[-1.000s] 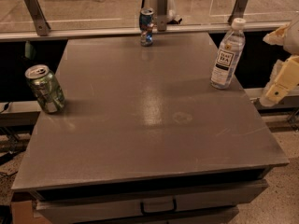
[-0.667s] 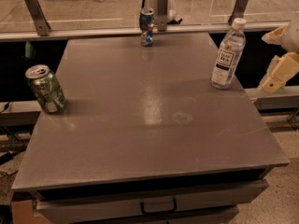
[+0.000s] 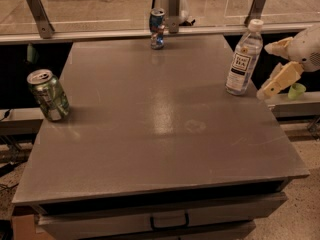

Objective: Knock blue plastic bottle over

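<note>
Gray tabletop (image 3: 165, 134) with a drawer (image 3: 165, 216) beneath fills the scene, backed by a low glass barrier on metal posts (image 3: 37, 11). The blue plastic bottle (image 3: 243, 58), clear with a white cap and a white label in dark print, stands upright near the table's right rear corner, close to the right edge. Just beside it, off the table's right side, the robot's gripper (image 3: 265, 70) hangs at about the height of the bottle's lower half. Its two cream-colored fingers (image 3: 281, 79) are spread apart and point toward the bottle, with nothing between them; a narrow gap separates the lower fingertip from the bottle's base. A small green object (image 3: 296, 90) shows behind the fingers, too unclear to name. At the table's left edge stands a green can (image 3: 48, 95), leaning slightly. A blue-and-red can (image 3: 157, 28) stands at the middle of the rear edge, well apart from both.
</note>
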Robot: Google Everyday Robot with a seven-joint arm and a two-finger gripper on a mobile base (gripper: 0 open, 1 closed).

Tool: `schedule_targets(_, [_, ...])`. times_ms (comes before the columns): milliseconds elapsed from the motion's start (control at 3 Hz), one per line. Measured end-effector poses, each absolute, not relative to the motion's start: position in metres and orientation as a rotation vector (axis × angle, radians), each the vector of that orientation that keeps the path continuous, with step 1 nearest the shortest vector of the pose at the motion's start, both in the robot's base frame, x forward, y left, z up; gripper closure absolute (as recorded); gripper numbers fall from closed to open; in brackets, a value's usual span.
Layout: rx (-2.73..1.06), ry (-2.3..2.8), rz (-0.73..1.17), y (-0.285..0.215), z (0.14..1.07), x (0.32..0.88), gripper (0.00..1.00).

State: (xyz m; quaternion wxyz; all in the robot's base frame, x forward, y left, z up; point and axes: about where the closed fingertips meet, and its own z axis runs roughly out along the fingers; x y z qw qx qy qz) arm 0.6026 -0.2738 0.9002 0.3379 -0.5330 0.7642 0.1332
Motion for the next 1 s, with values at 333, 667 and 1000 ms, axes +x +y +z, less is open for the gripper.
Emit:
schedule_targets(333, [-1.346,1.859,0.537,-0.233,0.901,0.604,0.00])
schedule_targets(667, [-1.351,1.753,0.650,-0.196,0.913,0.600,0.00])
schedule_targets(1000, [-1.404,1.616,0.750,-0.150,0.940,0.584,0.00])
